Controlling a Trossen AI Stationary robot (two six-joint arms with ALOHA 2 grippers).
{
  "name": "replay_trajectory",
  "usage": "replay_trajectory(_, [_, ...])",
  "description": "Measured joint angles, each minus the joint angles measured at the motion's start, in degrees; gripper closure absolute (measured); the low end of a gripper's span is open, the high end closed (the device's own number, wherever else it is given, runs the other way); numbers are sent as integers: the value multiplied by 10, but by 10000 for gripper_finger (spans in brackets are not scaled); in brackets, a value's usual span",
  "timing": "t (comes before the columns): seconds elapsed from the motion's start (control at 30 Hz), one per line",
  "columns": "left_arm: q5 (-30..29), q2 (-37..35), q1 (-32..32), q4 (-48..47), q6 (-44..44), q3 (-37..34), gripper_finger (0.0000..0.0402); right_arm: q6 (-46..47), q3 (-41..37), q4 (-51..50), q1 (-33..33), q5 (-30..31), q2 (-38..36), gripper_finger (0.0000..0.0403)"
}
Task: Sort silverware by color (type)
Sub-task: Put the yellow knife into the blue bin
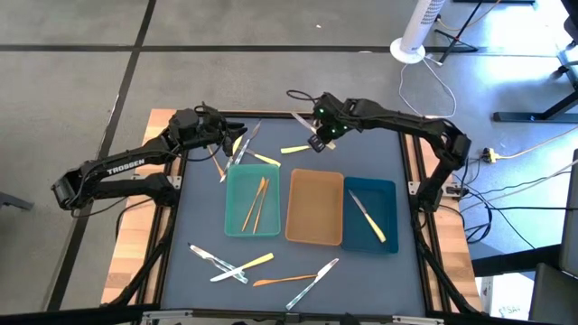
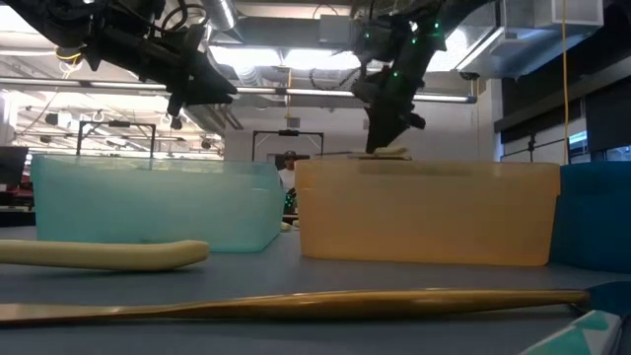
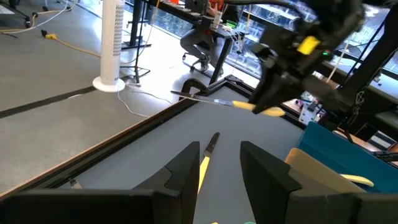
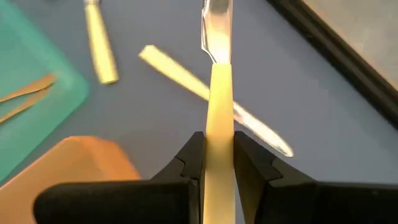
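My right gripper [image 1: 316,138] hovers over the far part of the mat, behind the tan tray [image 1: 314,236], shut on a yellow-handled, silver-tipped utensil [image 4: 217,81]. My left gripper [image 1: 235,147] is open above a cluster of utensils at the teal tray's [image 1: 231,217] far left corner. In the left wrist view its fingers stand on either side of a yellow-handled utensil [image 3: 209,148] lying on the mat. Two gold utensils [image 1: 256,204] lie in the teal tray. One yellow-handled utensil [image 1: 368,218] lies in the dark-blue tray [image 1: 390,194]. My right gripper pinches the yellow handle [image 4: 219,134] between its two fingers [image 4: 193,155]. The utensil lies across the fingers, its silver tip [image 4: 216,28] pointing out past them. It is lifted clear of the mat and roughly level [image 2: 387,153].
Two yellow-handled utensils [image 4: 99,43] [image 4: 177,73] lie on the mat under my right gripper. Several more utensils [image 1: 230,264] [image 1: 302,280] lie scattered near the table's near edge. The tan tray holds nothing. A raised black frame [image 1: 411,162] borders the mat.
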Motion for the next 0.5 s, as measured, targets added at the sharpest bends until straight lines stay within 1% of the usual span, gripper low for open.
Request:
replay_trajectory(0.13, [0, 0, 0, 0, 0, 0, 292, 9, 0, -23, 28, 4, -21, 352])
replay_trajectory(0.5, [0, 0, 0, 0, 0, 0, 292, 111, 0, -106, 114, 59, -84, 352])
